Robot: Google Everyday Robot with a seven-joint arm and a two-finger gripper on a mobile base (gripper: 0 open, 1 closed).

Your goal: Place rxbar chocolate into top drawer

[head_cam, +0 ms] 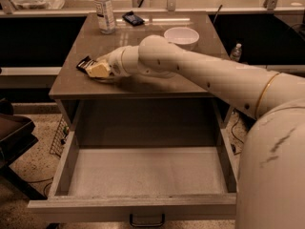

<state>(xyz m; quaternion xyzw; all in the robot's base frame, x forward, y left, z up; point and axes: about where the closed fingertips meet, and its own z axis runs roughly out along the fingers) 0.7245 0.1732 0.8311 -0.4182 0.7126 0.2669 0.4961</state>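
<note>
The rxbar chocolate (85, 63), a small black wrapper with pale print, is held in my gripper just above the brown tabletop near its left front corner. My gripper (97, 69) is at the end of the white arm reaching in from the right. It is low over the tabletop with its tip closed on the bar's right side, and it hides part of the bar. The top drawer (143, 206) is pulled wide open below the tabletop. Its pale inside shows nothing in it, and its dark handle (147, 220) is at the front.
On the tabletop (143, 85) stand a water bottle (105, 11) at the back left, a dark bluish bar wrapper (132, 18) behind, and a white bowl (181, 36) at the back right. A dark chair (12, 137) stands to the left. A small bottle (235, 52) is to the right.
</note>
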